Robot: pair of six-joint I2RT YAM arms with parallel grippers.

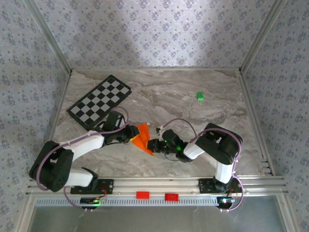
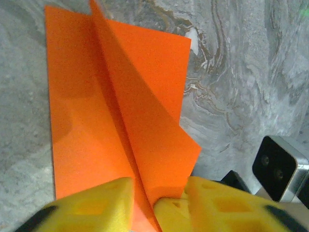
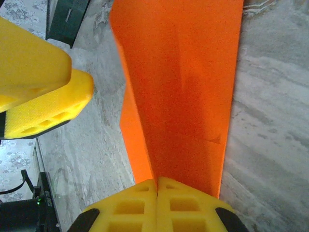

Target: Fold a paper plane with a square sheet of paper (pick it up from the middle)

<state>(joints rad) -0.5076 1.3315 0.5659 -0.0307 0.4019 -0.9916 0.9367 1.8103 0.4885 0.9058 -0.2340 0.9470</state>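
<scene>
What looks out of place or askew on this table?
A green block lies alone near the back right, away from the work. The checkered board sits askew at the back left. The orange paper shows no tear.

Both arms are angled inward from their bases, wrists held low and near each other. The yellow-fingered left gripper (image 2: 157, 195) is seen with jaws parted, apparently unclamped. The yellow-fingered right gripper (image 3: 157, 186) is closed, jaws pressed together on a thin bright orange folded sheet of paper (image 3: 183, 87).
</scene>
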